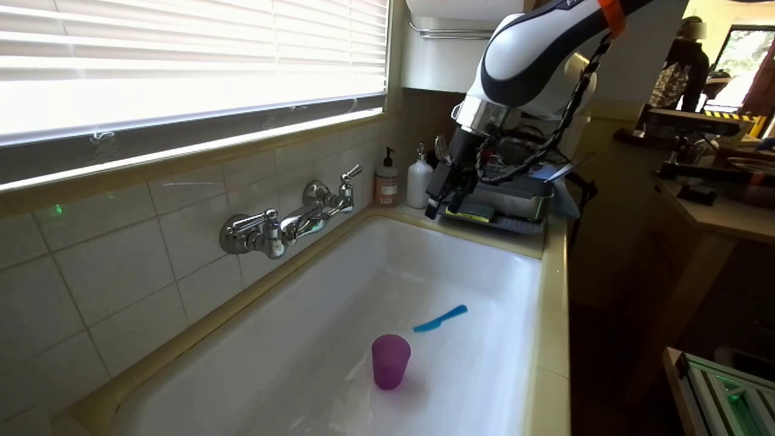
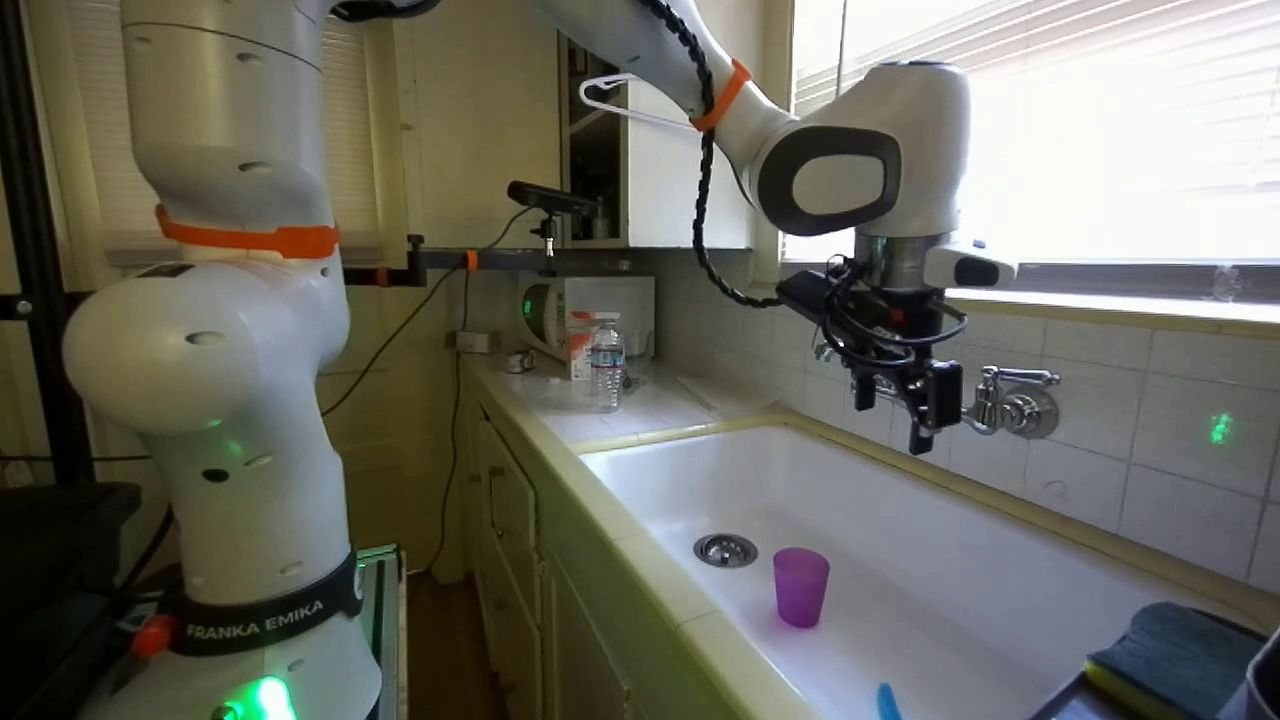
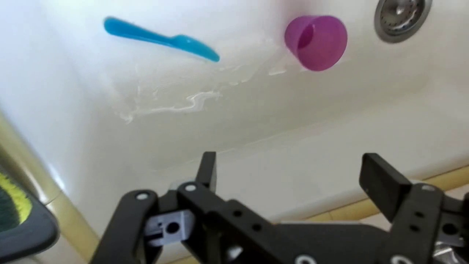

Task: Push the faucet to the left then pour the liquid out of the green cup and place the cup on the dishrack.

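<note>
The chrome faucet (image 1: 306, 224) is fixed to the tiled wall over the sink. In an exterior view one handle (image 2: 1028, 410) shows beside my gripper, and the rest is mostly hidden behind it. The green cup does not show in any view. The grey dishrack (image 1: 514, 225), holding dishes and utensils, stands at the sink's end, partly behind my arm. My gripper (image 3: 289, 168) is open and empty, pointing down above the wall side of the sink. It also shows in both exterior views (image 1: 443, 203) (image 2: 895, 415).
A purple cup (image 1: 390, 361) stands upright in the white sink (image 1: 260, 369); a blue plastic knife (image 3: 161, 38) lies near it. A drain (image 2: 726, 550) is beyond the cup. Two soap bottles (image 1: 385, 181) (image 1: 419, 181) stand in the corner. A sponge (image 2: 1165, 655) lies on a tray's edge.
</note>
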{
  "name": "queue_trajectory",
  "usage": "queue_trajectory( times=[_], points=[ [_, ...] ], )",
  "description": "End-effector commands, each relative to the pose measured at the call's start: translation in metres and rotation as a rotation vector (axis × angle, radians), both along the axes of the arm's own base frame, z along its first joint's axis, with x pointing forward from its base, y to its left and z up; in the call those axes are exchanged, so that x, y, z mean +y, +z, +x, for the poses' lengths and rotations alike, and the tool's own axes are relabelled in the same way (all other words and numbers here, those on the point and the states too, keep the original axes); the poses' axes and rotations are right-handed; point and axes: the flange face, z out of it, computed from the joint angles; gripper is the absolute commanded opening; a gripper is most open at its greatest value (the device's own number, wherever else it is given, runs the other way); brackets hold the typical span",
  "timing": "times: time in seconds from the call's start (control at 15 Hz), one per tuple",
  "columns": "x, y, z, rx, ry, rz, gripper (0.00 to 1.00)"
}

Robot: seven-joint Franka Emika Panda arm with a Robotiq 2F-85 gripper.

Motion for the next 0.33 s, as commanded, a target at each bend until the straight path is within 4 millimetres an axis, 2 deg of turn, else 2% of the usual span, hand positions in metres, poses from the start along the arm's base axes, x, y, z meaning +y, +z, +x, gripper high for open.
queue_trajectory(
  times=[0.0,0.07,0.27],
  points=[
    [0.014,-0.026,-0.003,0.085,0.094,0.039,1.0],
    [0.009,-0.013,-0.001,0.049,0.05,0.015,1.0],
    [0.013,-0.024,-0.001,0.075,0.075,0.021,1.0]
  ],
)
